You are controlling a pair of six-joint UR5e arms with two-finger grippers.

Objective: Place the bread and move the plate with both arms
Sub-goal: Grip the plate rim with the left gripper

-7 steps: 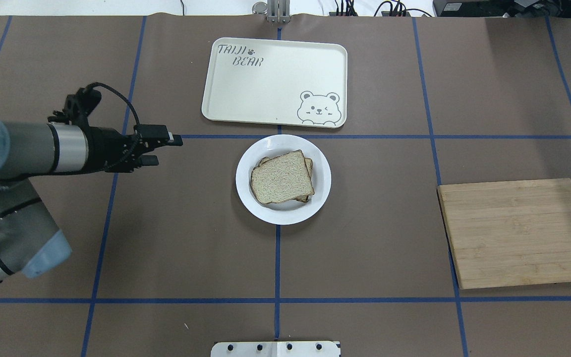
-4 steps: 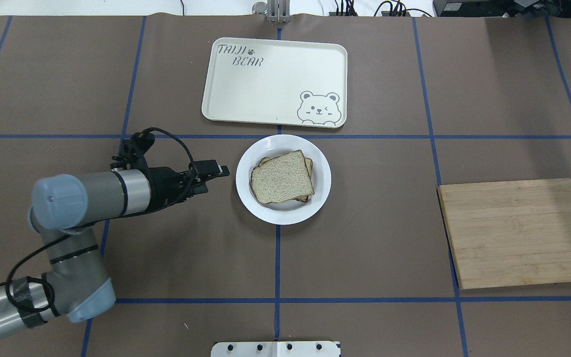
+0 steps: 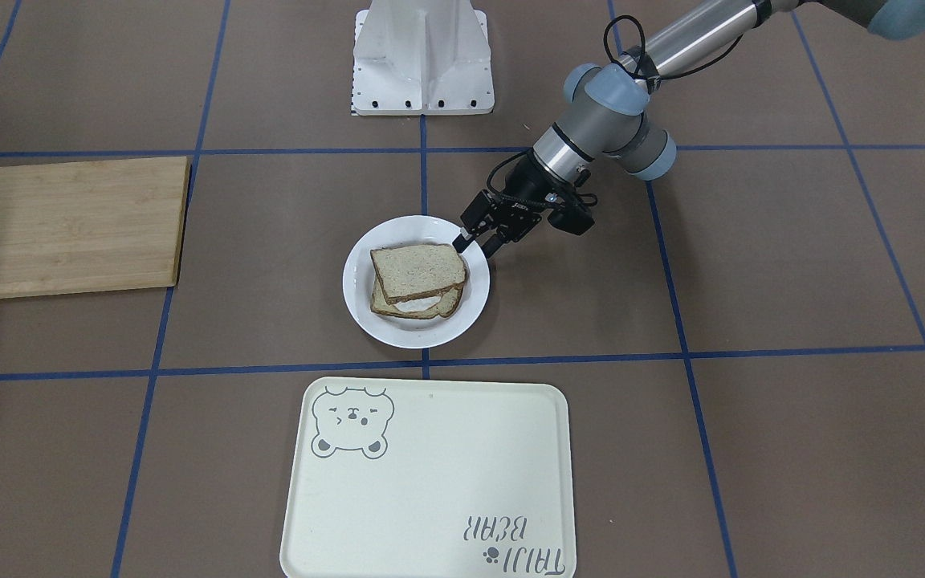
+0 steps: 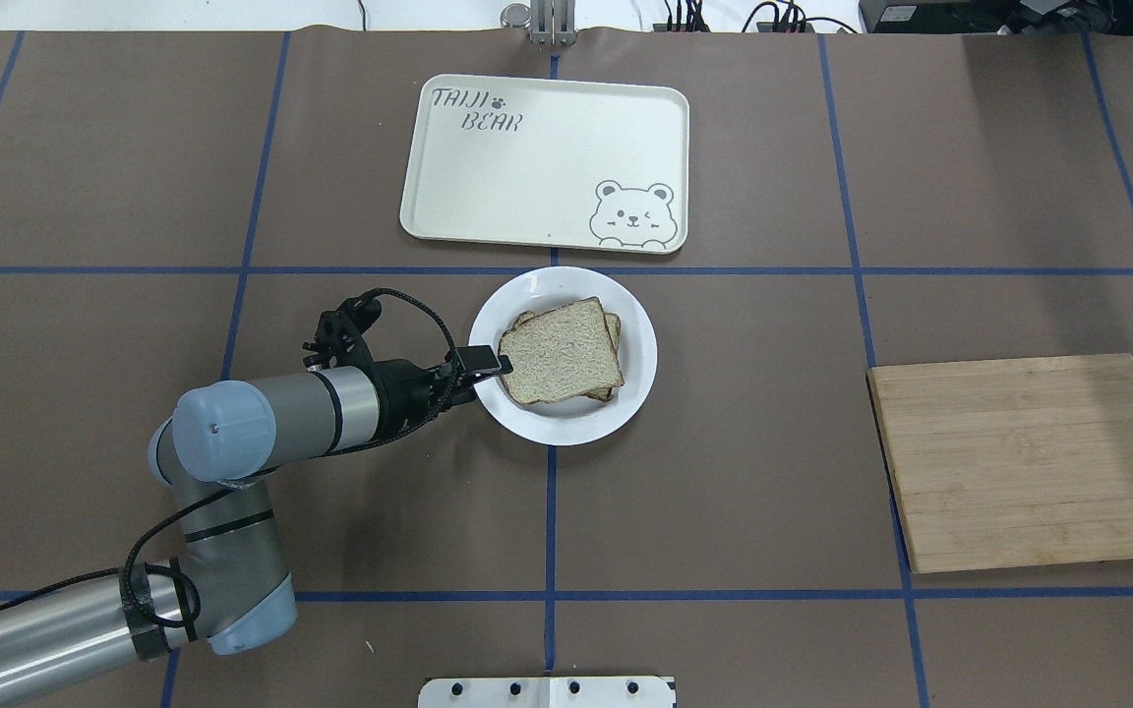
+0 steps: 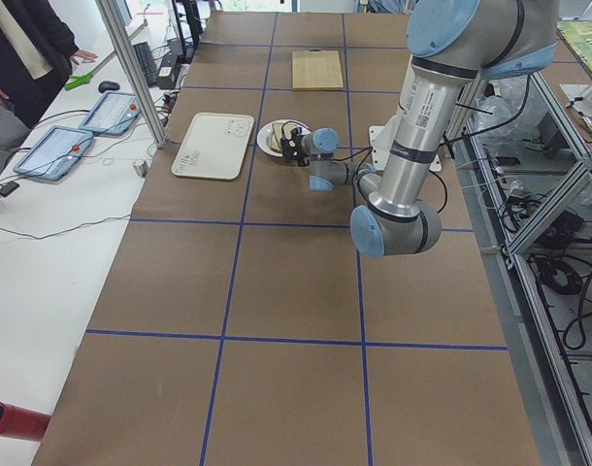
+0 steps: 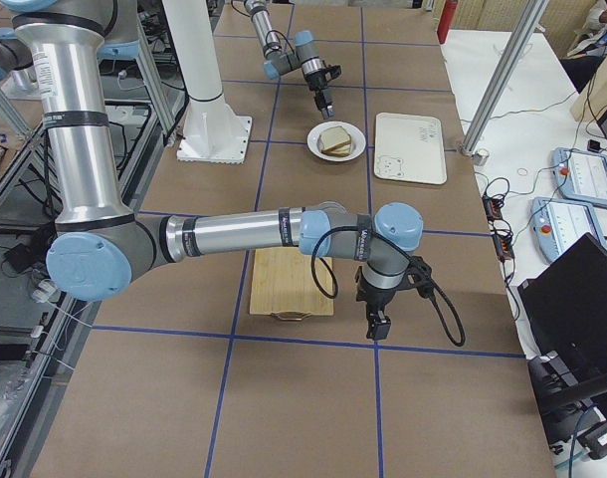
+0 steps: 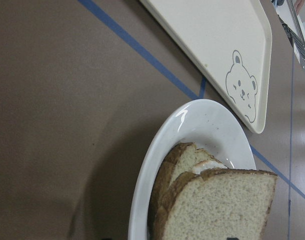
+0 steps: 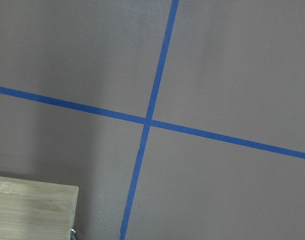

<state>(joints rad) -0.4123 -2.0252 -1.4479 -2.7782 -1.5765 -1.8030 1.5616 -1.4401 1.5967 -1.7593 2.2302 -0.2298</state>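
The plain bread slice [image 4: 560, 352] lies on top of a like slice bearing a fried egg [image 3: 418, 306], both on the white plate [image 4: 566, 429]. The plate sits mid-table, in front of the tray. My left gripper [image 4: 490, 374] is open at the plate's left rim. In the front-facing view one of its fingers [image 3: 460, 239] is over the rim by the bread's corner and the other is outside the plate. The left wrist view shows the bread [image 7: 217, 207] and plate [image 7: 142, 195] close up. My right gripper [image 6: 376, 324] shows only in the exterior right view, and I cannot tell whether it is open or closed.
A cream bear tray [image 4: 544, 162] lies beyond the plate. A wooden cutting board [image 4: 1024, 457] lies on the right side, with my right arm hanging beside its outer edge [image 8: 32, 210]. The white robot base [image 3: 422, 56] stands at the near table edge.
My left arm has swung right and down across the table. Its open gripper went from well left of the plate to the plate's left rim. Bread and plate have not moved.
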